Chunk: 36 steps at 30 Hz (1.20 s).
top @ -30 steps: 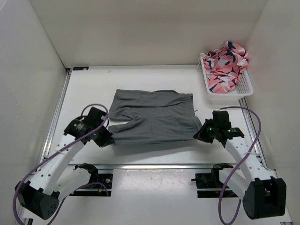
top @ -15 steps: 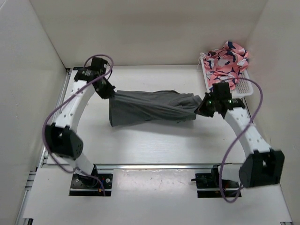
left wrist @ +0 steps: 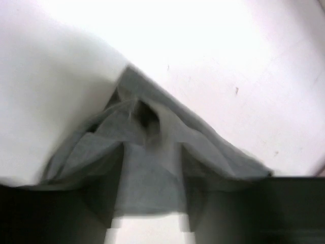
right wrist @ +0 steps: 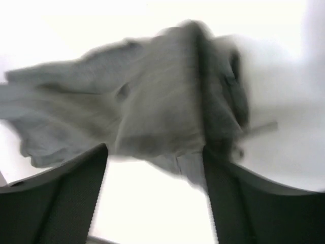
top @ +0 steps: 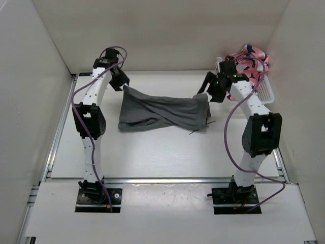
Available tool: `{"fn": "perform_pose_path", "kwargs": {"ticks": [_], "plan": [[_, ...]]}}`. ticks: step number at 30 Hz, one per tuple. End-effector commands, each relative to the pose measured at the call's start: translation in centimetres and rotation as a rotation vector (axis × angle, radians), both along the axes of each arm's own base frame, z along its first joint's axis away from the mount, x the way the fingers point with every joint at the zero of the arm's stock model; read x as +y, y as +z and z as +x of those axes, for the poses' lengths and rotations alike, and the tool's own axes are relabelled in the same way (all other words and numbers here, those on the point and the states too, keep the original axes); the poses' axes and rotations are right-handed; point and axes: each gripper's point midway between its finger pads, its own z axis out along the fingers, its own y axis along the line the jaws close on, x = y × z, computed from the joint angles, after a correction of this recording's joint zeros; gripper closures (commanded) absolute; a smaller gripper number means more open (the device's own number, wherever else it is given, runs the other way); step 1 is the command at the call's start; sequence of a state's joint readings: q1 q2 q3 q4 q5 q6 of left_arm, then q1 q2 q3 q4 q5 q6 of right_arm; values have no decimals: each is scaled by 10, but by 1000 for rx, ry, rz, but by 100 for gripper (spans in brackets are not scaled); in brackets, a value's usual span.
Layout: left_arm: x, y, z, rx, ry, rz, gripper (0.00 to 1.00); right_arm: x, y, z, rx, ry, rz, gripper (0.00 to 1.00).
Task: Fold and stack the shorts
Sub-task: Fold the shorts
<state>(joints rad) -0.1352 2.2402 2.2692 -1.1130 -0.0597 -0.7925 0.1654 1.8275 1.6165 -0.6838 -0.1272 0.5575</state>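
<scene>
Top view: my left claw [top: 122, 84] has just let go of the shorts' far left corner (raised); right claw [top: 206, 87], spread and empty, at their right edge.

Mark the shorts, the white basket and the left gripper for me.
shorts [top: 162, 113]: top external view, middle of the grey cloth.
white basket [top: 265, 91]: top external view, bare right side of the basket.
left gripper [top: 124, 86]: top external view, fingertips at the shorts' rear left corner.
</scene>
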Motion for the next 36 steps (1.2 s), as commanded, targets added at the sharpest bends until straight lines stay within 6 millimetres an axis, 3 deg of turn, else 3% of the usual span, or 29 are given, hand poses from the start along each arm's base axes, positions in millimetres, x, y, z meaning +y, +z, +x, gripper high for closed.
{"fn": "perform_pose_path", "kwargs": {"ticks": [1, 2, 3, 4, 5, 6, 7, 9, 11, 12, 13, 14, 15, 16, 17, 19, 20, 21, 23, 24, 27, 28, 30, 31, 32, 33, 35, 36], "plan": [[12, -2, 23, -29, -15, -30, 34, 7, 48, 37, -143, 16, 72, 10], [16, -2, 23, -28, -20, -34, 21, 7, 55, 41, -171, 16, 75, 10], [16, 6, 22, -43, -20, -36, 21, 3, 71, 40, -223, 2, 66, 10], [24, 2, 19, -37, -14, -19, 21, -5, 78, 46, -275, -25, 26, 22], [26, 5, 18, -49, -6, -8, 23, -11, 76, 39, -279, -45, 4, 35], [27, 21, 13, -81, -6, -10, 24, -15, 73, 37, -284, -44, -21, 55], [30, 14, 7, -64, -7, 8, 26, -18, 66, 35, -273, -44, -38, 79], [31, 19, 2, -71, -25, 19, 32, -13, 42, 26, -205, -3, -32, 91], [33, 18, -11, -46, -46, 33, 39, -10, 22, 16, -145, 24, -23, 87], [33, 16, -17, -27, -54, 39, 41, -12, 4, 4, -97, 25, -29, 77], [32, 10, -30, 0, -58, 51, 42, -11, -4, -5, -72, 35, -20, 67], [31, 7, -39, 16, -74, 73, 42, -7, -2, -12, -84, 45, -18, 41], [32, 2, -49, 39, -75, 75, 42, -12, -20, -26, -47, 46, -38, 29], [28, 7, -57, 26, -93, 79, 39, -15, -20, -35, -47, 40, -47, 21], [28, -16, -75, 93, -101, 73, 28, -18, -25, -40, -41, 31, -62, 9], [20, -23, -87, 94, -136, 26, 17, -25, -45, -57, 12, 14, -65, 4], [19, -47, -103, 156, -154, 20, 12, -23, -51, -59, 18, 23, -53, 2], [12, -54, -109, 175, -171, 12, 6, -26, -59, -65, 42, 20, -39, 2], [10, -75, -119, 229, -189, 18, 6, -23, -58, -62, 28, 19, 0, 1], [10, -83, -122, 252, -189, 19, 6, -21, -68, -63, 49, 25, 6, 1], [7, -107, -124, 296, -198, 21, 14, -15, -81, -57, 71, 20, 38, 7], [7, -116, -123, 309, -198, 22, 25, -15, -85, -55, 73, 20, 38, 10], [6, -119, -117, 309, -198, 22, 42, -12, -95, -49, 86, 17, 51, 24], [6, -116, -115, 300, -198, 21, 54, -10, -93, -43, 74, 24, 63, 29], [6, -121, -115, 310, -198, 22, 76, -6, -90, -39, 67, 26, 85, 35], [5, -118, -113, 301, -198, 22, 87, 1, -95, -39, 72, 43, 94, 46], [7, -114, -111, 288, -194, 30, 90, 11, -89, -33, 61, 70, 116, 57], [7, -114, -111, 288, -194, 30, 90, 17, -91, -32, 65, 85, 115, 72]]}}
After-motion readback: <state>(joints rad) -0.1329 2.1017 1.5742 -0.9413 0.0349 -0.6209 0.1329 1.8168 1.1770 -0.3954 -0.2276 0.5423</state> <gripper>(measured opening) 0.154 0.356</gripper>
